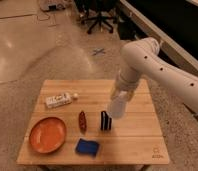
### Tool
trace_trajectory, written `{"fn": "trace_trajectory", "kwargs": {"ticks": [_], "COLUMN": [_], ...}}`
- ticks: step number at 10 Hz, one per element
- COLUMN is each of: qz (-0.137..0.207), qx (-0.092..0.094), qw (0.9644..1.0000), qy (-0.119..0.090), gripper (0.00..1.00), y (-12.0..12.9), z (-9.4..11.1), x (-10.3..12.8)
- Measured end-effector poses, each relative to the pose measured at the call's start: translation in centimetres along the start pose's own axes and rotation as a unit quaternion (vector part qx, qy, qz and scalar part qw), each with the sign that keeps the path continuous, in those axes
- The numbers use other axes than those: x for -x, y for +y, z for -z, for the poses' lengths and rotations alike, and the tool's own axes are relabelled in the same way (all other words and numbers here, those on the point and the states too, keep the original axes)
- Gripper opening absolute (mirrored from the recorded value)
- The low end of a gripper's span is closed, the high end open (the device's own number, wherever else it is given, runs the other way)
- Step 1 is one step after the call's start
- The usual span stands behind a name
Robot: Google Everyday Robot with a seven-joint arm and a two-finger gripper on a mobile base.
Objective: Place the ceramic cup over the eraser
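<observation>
The white ceramic cup (117, 106) hangs upside down and tilted in my gripper (120, 94), just above and to the right of the eraser. The eraser (106, 121) is a small upright black and white striped block near the middle of the wooden table (137, 140). My white arm (147, 60) reaches in from the right. The gripper is shut on the cup's upper end, and the cup's lower rim sits close to the eraser's top right.
An orange plate (47, 134) lies at the front left. A flat blue pad (87, 147) lies in front of the eraser. A small reddish-brown object (82, 120) lies left of the eraser. A white box (59, 100) lies at the back left. An office chair stands behind.
</observation>
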Motion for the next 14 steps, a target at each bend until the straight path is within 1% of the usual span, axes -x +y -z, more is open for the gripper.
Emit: {"fn": "trace_trajectory", "kwargs": {"ticks": [7, 12, 14], "qz": [0.030, 0.039, 0.043], "qx": [0.006, 0.016, 0.019], "qw": [0.9995, 0.9991, 0.9989], "qy": [-0.004, -0.006, -0.006], "gripper": [0.00, 0.00, 0.00], "y": [-2.8, -3.3, -3.5], "z": [-1.2, -2.6, -3.8], "x": [0.5, 1.2, 1.5]}}
